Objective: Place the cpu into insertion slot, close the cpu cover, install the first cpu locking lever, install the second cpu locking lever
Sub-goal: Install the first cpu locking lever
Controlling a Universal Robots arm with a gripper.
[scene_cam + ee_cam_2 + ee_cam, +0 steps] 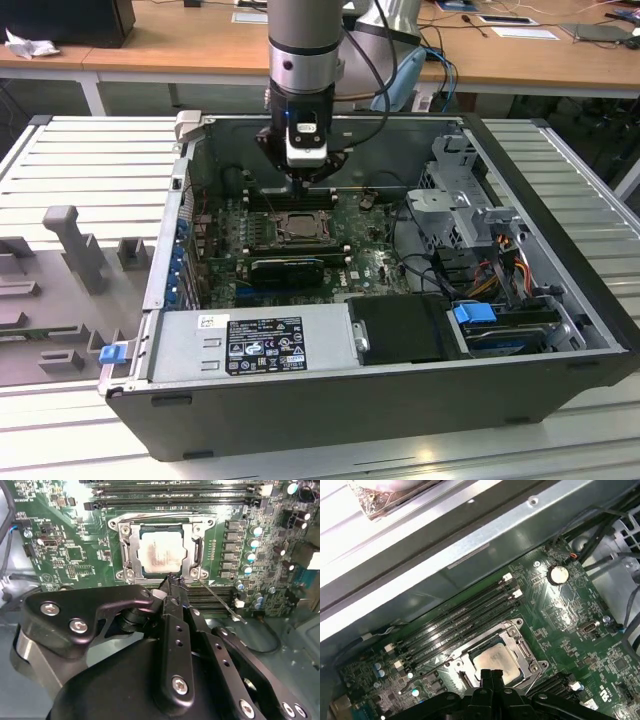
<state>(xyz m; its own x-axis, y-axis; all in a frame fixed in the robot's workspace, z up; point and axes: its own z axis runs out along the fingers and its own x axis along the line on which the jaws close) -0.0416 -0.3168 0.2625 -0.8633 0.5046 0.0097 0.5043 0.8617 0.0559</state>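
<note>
The cpu (159,552) lies in the insertion slot (145,572), its silvery top showing through the cut-out of the cpu cover (131,544), which lies flat over it. In the first wrist view the cpu (496,661) and cpu cover (522,647) sit just past my fingertips (485,676). My gripper (172,581) is shut, its tips pressed together at the socket's edge with nothing between them. One thin wire lever (218,600) angles away from a socket corner; another (150,515) runs along the opposite side. In the exterior view my gripper (303,186) hangs over the socket (300,228).
The green motherboard (365,262) lies inside an open computer case (330,400). Black memory slots (180,495) run beside the socket. A power supply (255,345), drive cage (460,205) and cables (500,265) crowd the case. A wooden desk (180,45) stands behind.
</note>
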